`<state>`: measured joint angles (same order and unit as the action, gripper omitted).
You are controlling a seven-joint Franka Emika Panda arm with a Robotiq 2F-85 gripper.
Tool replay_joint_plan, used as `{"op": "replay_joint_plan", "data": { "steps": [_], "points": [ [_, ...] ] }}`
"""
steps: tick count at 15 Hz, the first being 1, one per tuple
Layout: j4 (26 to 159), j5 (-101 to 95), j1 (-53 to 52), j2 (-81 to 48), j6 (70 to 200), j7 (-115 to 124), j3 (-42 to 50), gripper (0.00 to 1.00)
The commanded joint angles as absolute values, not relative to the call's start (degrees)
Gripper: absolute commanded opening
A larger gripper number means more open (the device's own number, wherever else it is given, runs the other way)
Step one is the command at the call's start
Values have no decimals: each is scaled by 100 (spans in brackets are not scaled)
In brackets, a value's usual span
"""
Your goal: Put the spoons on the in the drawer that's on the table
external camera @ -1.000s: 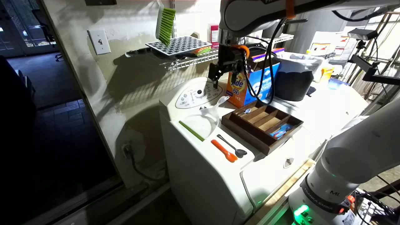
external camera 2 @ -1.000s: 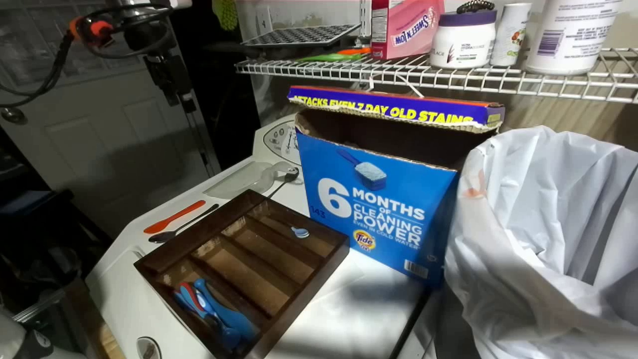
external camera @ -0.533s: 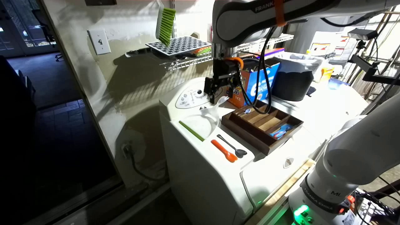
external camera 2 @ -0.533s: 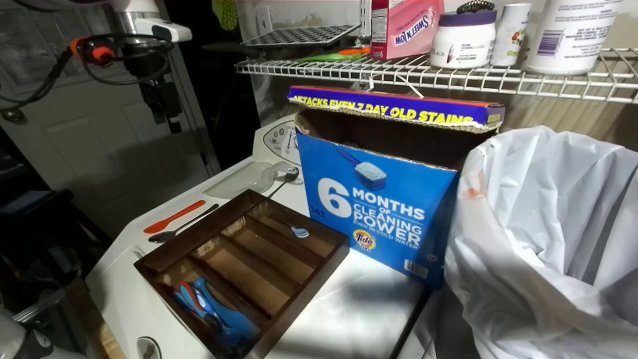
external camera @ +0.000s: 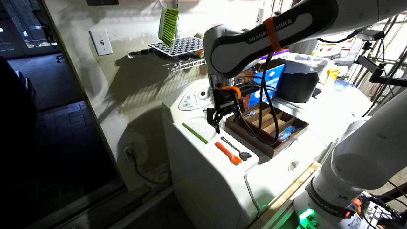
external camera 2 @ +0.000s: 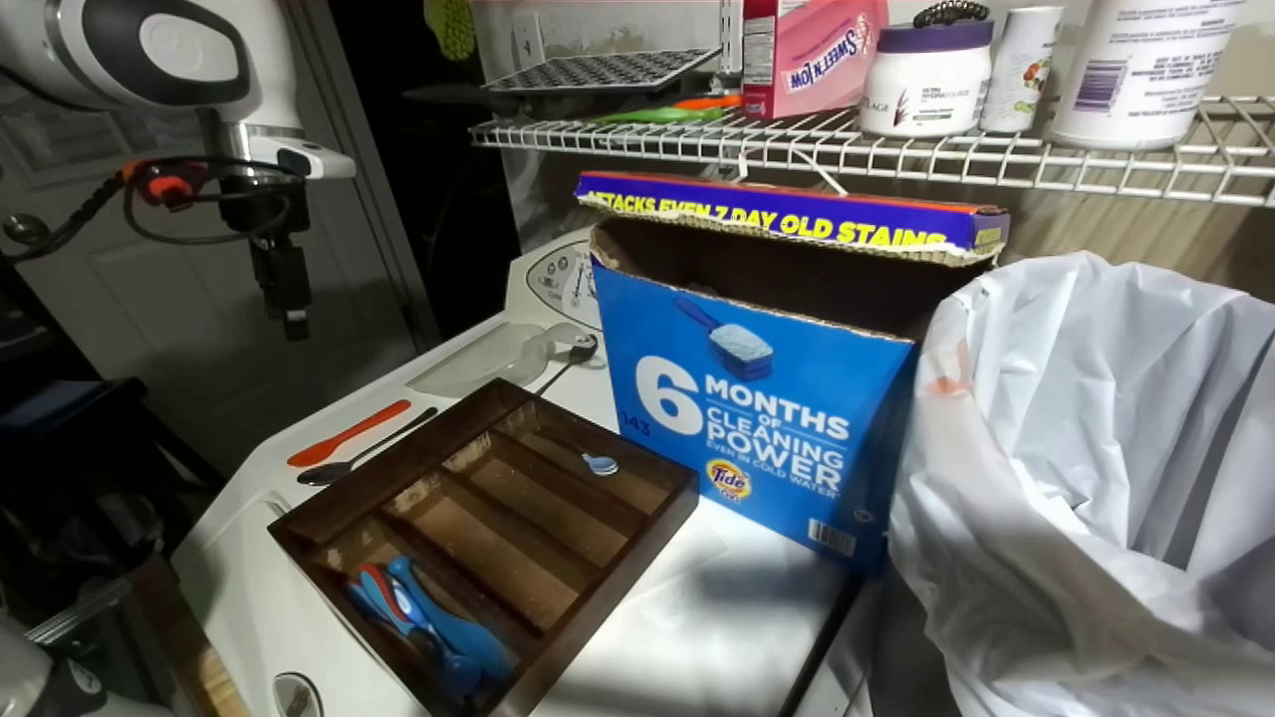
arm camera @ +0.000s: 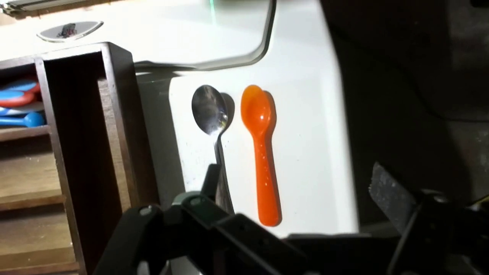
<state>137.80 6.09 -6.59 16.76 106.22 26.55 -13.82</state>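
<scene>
Unless shifted before lowering, liable to jab the metal spoon (arm camera: 212,118).
Empty, with claw (arm camera: 294,172) spread wide and one finger in front of that spoon's handle in the wrist view; by closing off-centre, could shove the orange spoon (arm camera: 261,154), lying alongside on the white counter (arm camera: 309,152) outside the wooden tray (arm camera: 131,122), toward the edge.

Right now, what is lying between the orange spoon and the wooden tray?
A metal spoon lies on the white counter between the orange spoon and the wooden tray. The wrist view shows it, and so do both exterior views.
</scene>
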Motion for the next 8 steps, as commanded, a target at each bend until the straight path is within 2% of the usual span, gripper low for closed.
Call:
{"op": "replay_joint_plan", "data": {
  "steps": [1, 8],
  "points": [
    [14371, 628, -712, 1906, 11120, 2912, -1416, 100],
    [15475, 350, -748, 2040, 13134, 2694, -1435, 100]
  ]
}}
